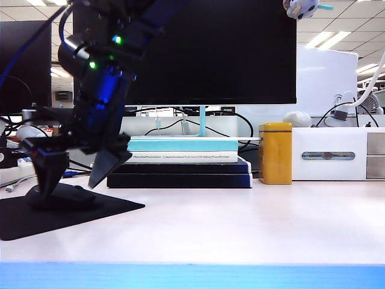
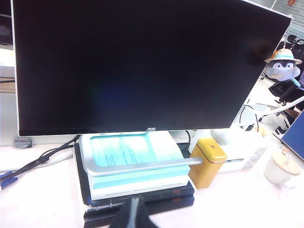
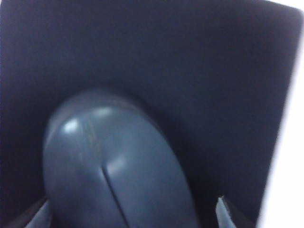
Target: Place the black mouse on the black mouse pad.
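The black mouse (image 1: 63,197) lies on the black mouse pad (image 1: 24,223) at the left of the table. My right arm has reached across to that side, and its gripper (image 1: 69,189) stands open astride the mouse, pointing down. In the right wrist view the mouse (image 3: 118,166) fills the lower half on the pad (image 3: 190,71). One fingertip (image 3: 224,210) stands a little off its side and the other is close against it; the right gripper (image 3: 132,214) is open. My left gripper (image 2: 134,214) is shut on nothing and points toward the book stack; I cannot see it in the exterior view.
A stack of books (image 1: 180,168) carries the monitor (image 1: 210,54) just right of the pad. Further right are a yellow tin (image 1: 275,153) and a white box (image 1: 337,153). Cables lie behind the pad at the left. The table's blue front edge (image 1: 192,276) runs along the bottom.
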Controlling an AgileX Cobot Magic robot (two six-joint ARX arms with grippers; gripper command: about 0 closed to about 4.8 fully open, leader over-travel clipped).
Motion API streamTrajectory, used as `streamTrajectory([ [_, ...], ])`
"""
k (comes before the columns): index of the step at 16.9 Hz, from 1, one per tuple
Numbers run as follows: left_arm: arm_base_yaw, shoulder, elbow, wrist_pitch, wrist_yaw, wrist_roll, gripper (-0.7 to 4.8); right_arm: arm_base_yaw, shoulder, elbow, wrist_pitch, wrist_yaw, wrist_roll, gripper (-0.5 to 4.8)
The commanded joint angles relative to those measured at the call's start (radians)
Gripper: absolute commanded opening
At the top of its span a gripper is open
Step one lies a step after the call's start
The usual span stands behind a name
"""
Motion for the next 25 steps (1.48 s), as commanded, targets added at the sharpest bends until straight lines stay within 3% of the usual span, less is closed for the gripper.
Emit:
streamTrajectory([
  [1, 0.000, -0.002, 0.007, 0.010, 0.014, 0.060, -0.03, 0.000, -0.072, 0.007, -0.014, 0.026, -0.017, 4.79],
  [2, 0.000, -0.002, 0.007, 0.004, 0.034, 0.078, -0.03, -0.002, -0.092, 0.007, -0.021, 0.028, -0.019, 4.79],
  [6, 0.000, -0.004, 0.007, -0.027, 0.304, 0.161, -0.03, -0.034, -0.172, 0.007, -0.088, 0.034, -0.043, 4.79],
  [10, 0.000, -0.010, 0.007, -0.027, 0.319, 0.164, -0.03, -0.106, -0.246, 0.007, -0.220, 0.105, -0.047, 4.79],
  [12, 0.000, -0.010, 0.007, -0.055, 0.272, 0.198, -0.03, -0.148, -0.307, 0.009, -0.247, 0.134, -0.047, 4.59],
  [14, 0.000, -0.009, 0.007, -0.134, 0.185, 0.254, -0.03, -0.183, -0.366, 0.057, -0.277, 0.167, -0.043, 2.70],
  [15, 0.000, -0.009, 0.007, -0.164, 0.142, 0.277, -0.03, -0.195, -0.391, 0.087, -0.281, 0.172, -0.035, 1.55],
  [16, 0.000, -0.009, 0.007, -0.192, 0.127, 0.299, -0.03, -0.206, -0.429, 0.139, -0.279, 0.211, -0.035, 0.03],
  [19, -0.001, -0.010, 0.007, -0.213, 0.150, 0.300, -0.03, -0.206, -0.484, 0.271, -0.289, 0.321, -0.034, -0.01],
  [22, -0.001, -0.010, 0.007, -0.251, 0.165, 0.330, -0.03, -0.201, -0.494, 0.443, -0.336, 0.341, 0.004, -0.01],
  [25, -0.001, -0.011, 0.007, -0.306, 0.287, 0.406, -0.03, -0.200, -0.494, 0.635, -0.414, 0.344, 0.018, -0.01],
])
